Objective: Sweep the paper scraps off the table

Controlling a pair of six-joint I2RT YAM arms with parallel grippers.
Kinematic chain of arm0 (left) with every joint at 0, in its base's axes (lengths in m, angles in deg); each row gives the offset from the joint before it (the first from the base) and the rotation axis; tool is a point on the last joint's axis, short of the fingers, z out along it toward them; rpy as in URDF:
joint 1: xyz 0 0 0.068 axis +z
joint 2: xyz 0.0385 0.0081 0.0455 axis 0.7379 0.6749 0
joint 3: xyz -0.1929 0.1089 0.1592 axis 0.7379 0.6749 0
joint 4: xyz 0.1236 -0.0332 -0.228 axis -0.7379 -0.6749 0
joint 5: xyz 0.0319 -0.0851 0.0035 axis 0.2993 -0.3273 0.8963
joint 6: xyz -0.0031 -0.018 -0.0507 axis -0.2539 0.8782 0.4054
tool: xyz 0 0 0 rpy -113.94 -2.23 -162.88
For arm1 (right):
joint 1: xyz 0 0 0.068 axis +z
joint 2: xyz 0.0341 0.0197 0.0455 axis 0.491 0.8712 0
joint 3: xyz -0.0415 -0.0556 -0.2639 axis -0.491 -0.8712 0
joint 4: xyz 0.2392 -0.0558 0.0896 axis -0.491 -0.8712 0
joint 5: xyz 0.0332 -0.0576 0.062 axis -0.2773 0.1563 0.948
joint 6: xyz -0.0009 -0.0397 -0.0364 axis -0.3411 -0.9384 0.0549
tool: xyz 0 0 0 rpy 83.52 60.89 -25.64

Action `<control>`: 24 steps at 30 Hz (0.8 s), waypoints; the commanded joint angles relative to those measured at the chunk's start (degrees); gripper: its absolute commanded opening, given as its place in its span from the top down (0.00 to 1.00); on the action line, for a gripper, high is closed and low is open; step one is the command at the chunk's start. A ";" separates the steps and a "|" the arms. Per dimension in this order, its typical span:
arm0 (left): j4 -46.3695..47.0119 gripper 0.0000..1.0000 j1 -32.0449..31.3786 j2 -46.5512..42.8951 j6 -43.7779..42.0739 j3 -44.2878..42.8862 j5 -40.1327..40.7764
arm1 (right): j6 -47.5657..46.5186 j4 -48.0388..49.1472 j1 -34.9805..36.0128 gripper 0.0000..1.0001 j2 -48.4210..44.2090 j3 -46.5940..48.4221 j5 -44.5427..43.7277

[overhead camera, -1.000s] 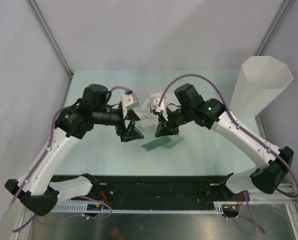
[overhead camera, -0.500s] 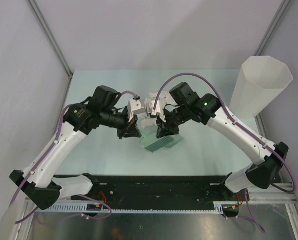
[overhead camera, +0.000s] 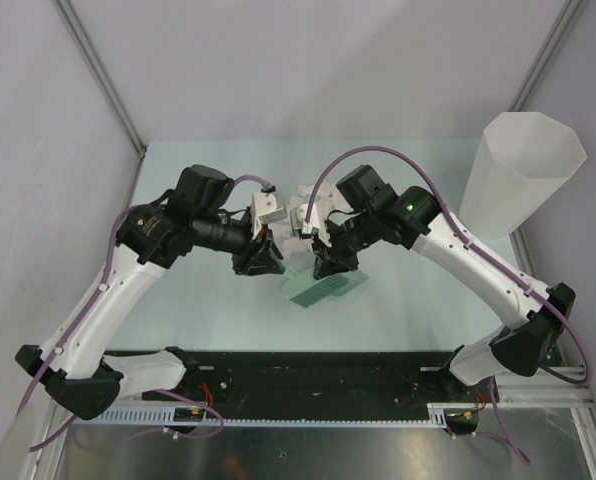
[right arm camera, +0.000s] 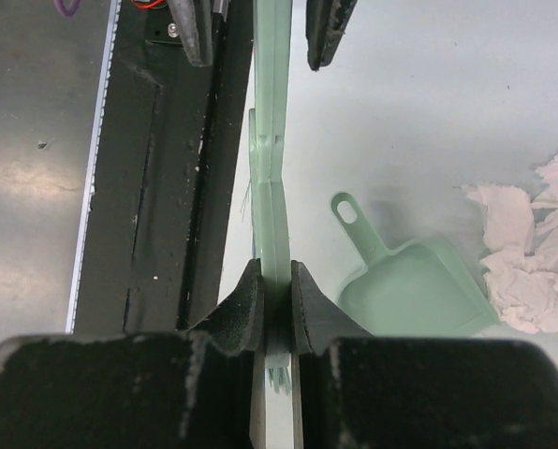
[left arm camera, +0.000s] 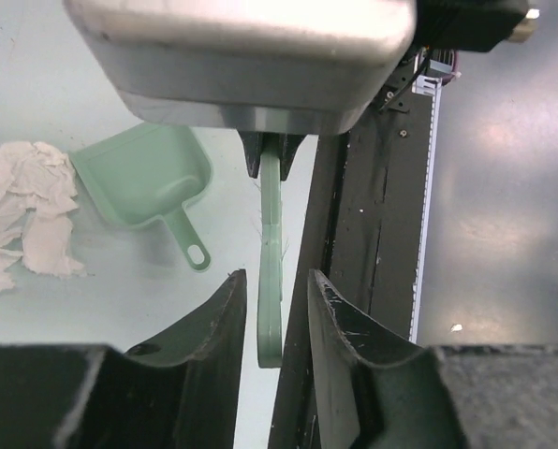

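White paper scraps [overhead camera: 299, 207] lie in a heap on the pale green table [overhead camera: 198, 310], between the two wrists. They also show as scraps [left arm camera: 26, 206] and scraps [right arm camera: 532, 262]. My right gripper [right arm camera: 276, 271] is shut on a green brush [right arm camera: 271, 140], its bristle head [overhead camera: 316, 291] towards the near side. My left gripper [left arm camera: 275, 281] is open, its jaws on either side of the brush handle [left arm camera: 271, 215] with a gap on both sides. A small green dustpan [left arm camera: 148, 182] lies flat beside the scraps, held by nothing.
A tall white faceted bin [overhead camera: 521, 175] stands at the table's right edge. A black rail [overhead camera: 318, 375] runs along the near edge, just under the brush. Grey walls close in the left, far and right sides.
The left arm has hardly moved, and its jaws now straddle the brush handle. The right gripper, still holding the brush, has hardly moved.
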 commanded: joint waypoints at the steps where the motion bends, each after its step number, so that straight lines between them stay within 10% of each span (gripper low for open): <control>1: -0.08 0.66 -0.02 -0.07 -0.87 -2.13 -3.11 | -0.47 -0.37 0.50 1.00 -0.07 2.54 1.56; 6: -0.16 0.83 -0.02 -0.24 -0.87 -0.91 -3.72 | 0.06 0.33 0.58 1.00 -0.68 2.45 1.65; 11: -1.13 0.72 -0.11 -0.86 -2.80 0.94 -4.87 | -0.46 0.60 0.41 1.00 -1.82 2.63 1.65; 17: -1.13 1.00 -0.11 -0.16 -2.28 0.77 -5.22 | 1.98 1.03 0.50 1.00 -1.82 2.54 0.86; 19: -1.13 1.00 -0.11 -0.77 -1.75 0.85 -2.87 | 6.01 5.84 0.23 0.76 -3.05 1.41 -4.63; 20: -0.87 1.00 -0.11 -0.77 -1.23 0.68 -0.67 | 14.30 13.53 0.06 0.41 -4.10 -1.56 -8.51; 21: -0.52 1.00 -0.02 -0.69 -0.35 0.07 2.48 | 19.17 18.04 0.06 0.28 -6.02 -3.16 -13.77; 24: 3.07 1.00 1.82 -0.77 4.57 0.58 19.78 | 42.39 30.02 -1.77 0.14 -8.41 -6.86 -35.57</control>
